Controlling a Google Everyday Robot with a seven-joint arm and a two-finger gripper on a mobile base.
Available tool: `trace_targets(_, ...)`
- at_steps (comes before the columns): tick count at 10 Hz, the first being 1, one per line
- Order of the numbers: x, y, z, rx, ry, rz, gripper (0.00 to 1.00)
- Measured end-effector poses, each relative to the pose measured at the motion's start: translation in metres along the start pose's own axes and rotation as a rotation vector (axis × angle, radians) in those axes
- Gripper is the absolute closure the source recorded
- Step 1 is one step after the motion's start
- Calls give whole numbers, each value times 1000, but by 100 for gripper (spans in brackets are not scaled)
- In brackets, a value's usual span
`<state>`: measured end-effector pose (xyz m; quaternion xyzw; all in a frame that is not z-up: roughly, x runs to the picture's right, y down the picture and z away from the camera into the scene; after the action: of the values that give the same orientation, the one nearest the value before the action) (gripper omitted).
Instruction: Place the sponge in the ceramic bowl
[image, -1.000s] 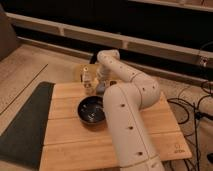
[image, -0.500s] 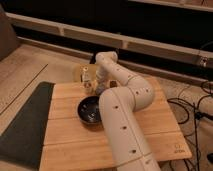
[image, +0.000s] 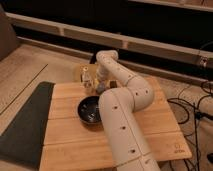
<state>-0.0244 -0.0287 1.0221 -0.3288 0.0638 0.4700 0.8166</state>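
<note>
Arm (image: 125, 120) shifted over slatted wood table (image: 157, 127), hand (image: 98, 86) behind glossy round bowl (image: 87, 111), grip unclear

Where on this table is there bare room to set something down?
The wooden table is bare along its front strip, between the glossy dark ceramic bowl and the near edge, and on its right side beyond the white robot arm. It is crowded at the middle of the far edge, where the gripper hangs among small containers behind the bowl.
</note>
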Motion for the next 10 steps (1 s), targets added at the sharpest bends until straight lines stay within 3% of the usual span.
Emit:
trace_targets(4,-19,-33,-85,105,-149,12,100)
trace_targets(6,-21,-28,-132,145,-226,-25,100)
trace_targets(7,-13,-12,-144,139,-238,-58,100)
trace_targets(10,24,63,-145,73,-201,-204,100)
